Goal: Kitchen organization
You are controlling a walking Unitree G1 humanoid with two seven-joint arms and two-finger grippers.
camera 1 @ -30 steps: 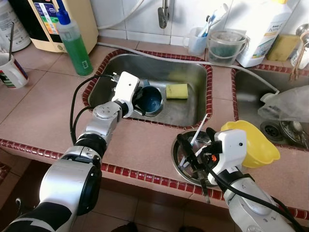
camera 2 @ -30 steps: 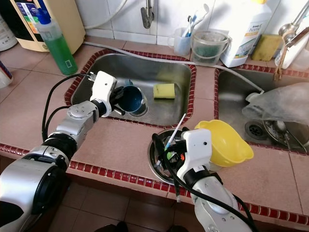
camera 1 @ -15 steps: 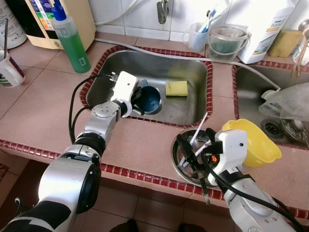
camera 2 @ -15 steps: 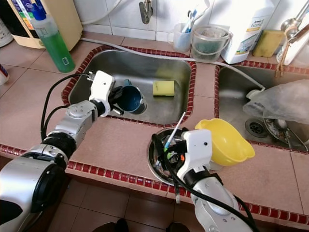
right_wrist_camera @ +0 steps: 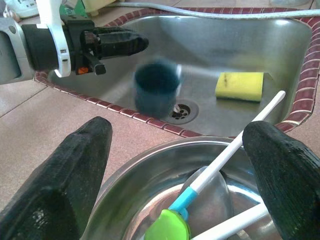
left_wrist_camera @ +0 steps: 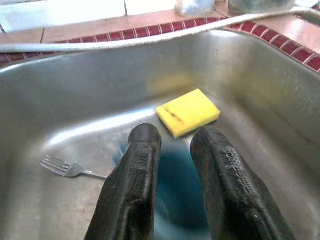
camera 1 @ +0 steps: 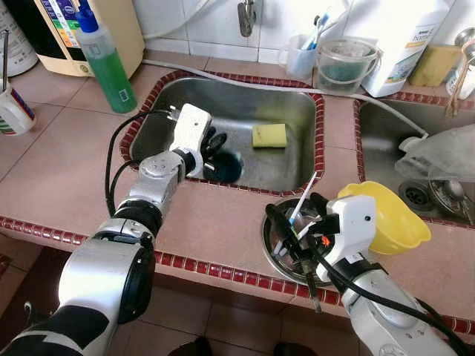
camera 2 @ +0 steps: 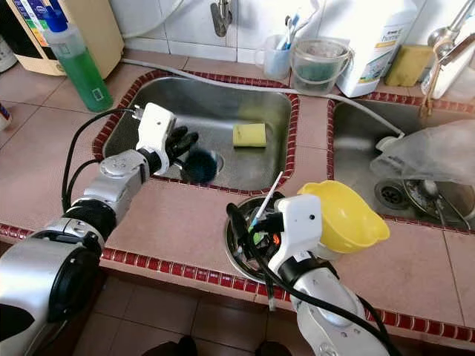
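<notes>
— The left gripper: where is it, and what are its fingers doing?

— It reaches over the near-left part of the sink, fingers slightly parted and closed on nothing. The dark blue cup shows as a blur just past the fingertips, apart from them, over the sink floor near the drain.

— What else lies in the sink?

— A yellow sponge towards the back, and a fork flat on the bottom, off to one side of the cup.

— And the right gripper?

— Its fingers are spread wide over the steel bowl on the counter in front of the sink, gripping nothing. The bowl holds white-handled utensils, one with a green and blue end. A yellow bowl sits just beside the arm, on its right.

— Anything on the counter behind?

— A green soap bottle left of the sink, and a white cup with toothbrushes by the tiled wall.
</notes>
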